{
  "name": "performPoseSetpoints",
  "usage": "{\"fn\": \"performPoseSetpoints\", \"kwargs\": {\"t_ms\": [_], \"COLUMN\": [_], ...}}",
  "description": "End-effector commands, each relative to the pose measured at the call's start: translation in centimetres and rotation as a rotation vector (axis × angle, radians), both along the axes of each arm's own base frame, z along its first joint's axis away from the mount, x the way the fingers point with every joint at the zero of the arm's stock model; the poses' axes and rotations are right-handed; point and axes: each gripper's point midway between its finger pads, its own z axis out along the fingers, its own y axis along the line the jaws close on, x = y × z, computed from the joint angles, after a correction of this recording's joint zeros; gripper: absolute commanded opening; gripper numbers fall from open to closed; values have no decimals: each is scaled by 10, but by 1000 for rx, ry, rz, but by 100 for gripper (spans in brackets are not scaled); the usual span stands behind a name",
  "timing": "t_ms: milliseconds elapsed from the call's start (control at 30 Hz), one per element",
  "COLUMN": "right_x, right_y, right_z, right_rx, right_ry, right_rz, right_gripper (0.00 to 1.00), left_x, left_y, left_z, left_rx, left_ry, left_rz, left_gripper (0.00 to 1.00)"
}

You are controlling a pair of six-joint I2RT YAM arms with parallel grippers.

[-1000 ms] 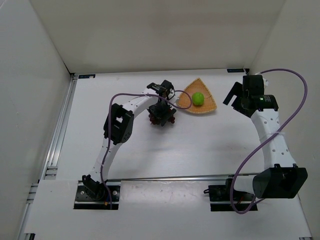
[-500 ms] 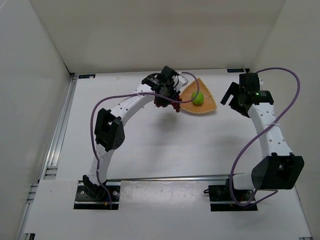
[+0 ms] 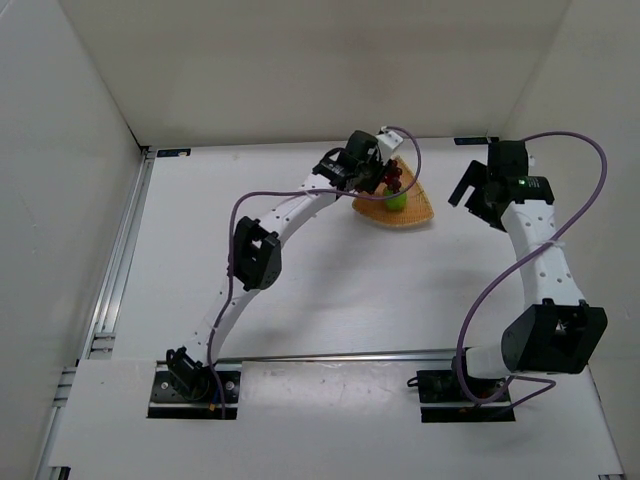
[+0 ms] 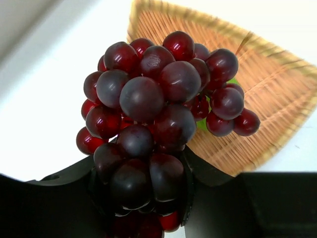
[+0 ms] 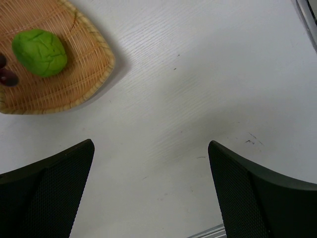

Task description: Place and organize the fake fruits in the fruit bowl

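The top view looks down from above and behind the arm bases point(image 3: 190, 385), at the bottom of the frame, taking in the whole table point(image 3: 330, 290) with the fruit bowl point(image 3: 418, 214) small at upper middle. The left wrist view sits very close to the grapes point(image 4: 153, 114) filling its centre, the bowl behind at upper right. The right wrist view looks down on the table from farther off, the same bowl at its upper left.

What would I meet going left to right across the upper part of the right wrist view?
grapes, just peeking in at the left edge → green fruit → right rim of the fruit bowl → bare table
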Motion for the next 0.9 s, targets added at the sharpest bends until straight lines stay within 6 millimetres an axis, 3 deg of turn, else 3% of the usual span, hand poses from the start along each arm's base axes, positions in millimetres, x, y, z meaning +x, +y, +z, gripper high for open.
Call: {"fn": "performPoseSetpoints", "kwargs": {"t_ms": [0, 167, 200, 300, 333, 400, 433, 533, 633, 667, 733, 767, 800, 867], "right_x": [2, 0, 0, 1, 1, 1, 1, 1, 2, 2, 1, 0, -2, -4], "right_y": [-10, -24, -24, -24, -24, -24, -24, -24, -21, -19, -16, -16, -14, -12], "right_z": [18, 20, 20, 17, 17, 17, 17, 17, 17, 17, 13, 16, 12, 11], "right_rx": [-32, -52, -52, -52, -52, -52, -52, -52, -38, -29, -9, -10, -1, 13], "right_ry": [-23, -18, -18, -9, -9, -9, -9, -9, -10, -11, -4, -13, -4, -3], "right_rz": [6, -17, -17, -17, -17, -17, -17, -17, -6, 1, -7, -7, 0, -1], "right_gripper": [100, 100, 100, 100, 100, 100, 100, 100, 100, 100, 100, 100, 100, 100], "left_x": [7, 0, -5, -11, -13, -16, -16, -21, -31, -34, -42, -43, -45, -47], "left_y": [-29, -49, -55, -56, -54, -53, -53, -49, -49, -46, -48, -43, -34, -19], "left_z": [39, 28, 28, 20, 22, 18, 18, 25, 56, 78, 100, 104, 125, 137], "left_rx": [-163, -186, -186, -181, -179, -173, -173, -178, -208, -230, -227, -219, -225, -202], "left_ry": [-70, -71, -70, -45, -42, -29, -29, -22, -42, -68, -118, -120, -145, -163], "left_rz": [-33, -84, -94, -117, -117, -124, -124, -120, -126, -128, -123, -108, -82, -39], "left_gripper": [54, 61, 68, 77, 87, 92, 99, 99, 99, 99, 99, 99, 99, 99]}}
